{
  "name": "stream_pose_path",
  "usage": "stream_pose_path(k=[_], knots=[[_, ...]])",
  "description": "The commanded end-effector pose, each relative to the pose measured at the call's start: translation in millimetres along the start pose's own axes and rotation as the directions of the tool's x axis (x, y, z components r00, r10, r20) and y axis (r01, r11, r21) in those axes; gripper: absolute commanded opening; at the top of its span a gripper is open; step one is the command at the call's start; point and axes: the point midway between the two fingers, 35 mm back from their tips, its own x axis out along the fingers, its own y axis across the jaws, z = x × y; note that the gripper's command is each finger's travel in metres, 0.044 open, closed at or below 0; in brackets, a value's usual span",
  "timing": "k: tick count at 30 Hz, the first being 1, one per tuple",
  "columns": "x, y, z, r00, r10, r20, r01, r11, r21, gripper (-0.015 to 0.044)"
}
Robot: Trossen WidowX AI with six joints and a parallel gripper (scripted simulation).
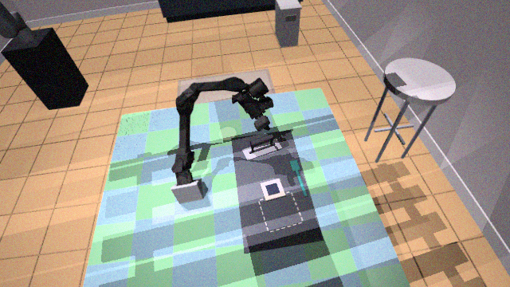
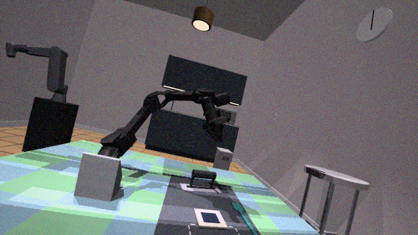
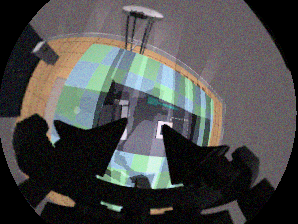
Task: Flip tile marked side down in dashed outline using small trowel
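The tile (image 1: 272,189) (image 2: 210,217) lies flat on the dark mat (image 1: 252,223) (image 2: 167,209), its dark square facing up. It lies against the back edge of the dashed outline (image 1: 268,230), mostly outside it. A white plate (image 1: 251,154) (image 2: 185,187) with a raised black bar handle, like a small trowel, lies at the mat's far end. A thin teal tool (image 1: 295,166) (image 2: 243,213) (image 3: 162,103) lies right of the tile. My gripper (image 1: 262,122) (image 2: 222,138) (image 3: 145,123) is open and empty, pointing down, high above the mat's far end and clear of both tools.
The arm's grey base block (image 1: 188,192) (image 2: 98,176) stands left of the mat on the green and blue checkered table (image 1: 195,235). A round stool (image 1: 422,80) (image 2: 336,176) stands beyond the right edge. Long shadows cross the mat.
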Motion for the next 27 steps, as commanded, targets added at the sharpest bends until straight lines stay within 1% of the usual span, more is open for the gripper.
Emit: stream_pose_path(k=[1, 6, 11, 13, 19, 27], knots=[[32.6, 27.1, -11.1, 0.989, 0.073, -0.126, -0.076, 0.997, -0.021, 0.0270], [66.8, 58.5, -28.7, 0.951, 0.141, -0.274, -0.153, 0.988, -0.024, 0.0270], [97.3, 90.7, -51.3, 0.888, 0.193, -0.418, -0.220, 0.975, -0.016, 0.0270], [104.5, 99.0, -57.9, 0.867, 0.204, -0.454, -0.235, 0.972, -0.012, 0.0270], [106.4, 100.3, -59.1, 0.865, 0.206, -0.458, -0.237, 0.971, -0.012, 0.0270], [117.8, 102.8, -64.1, 0.865, 0.205, -0.458, -0.237, 0.971, -0.012, 0.0270]])
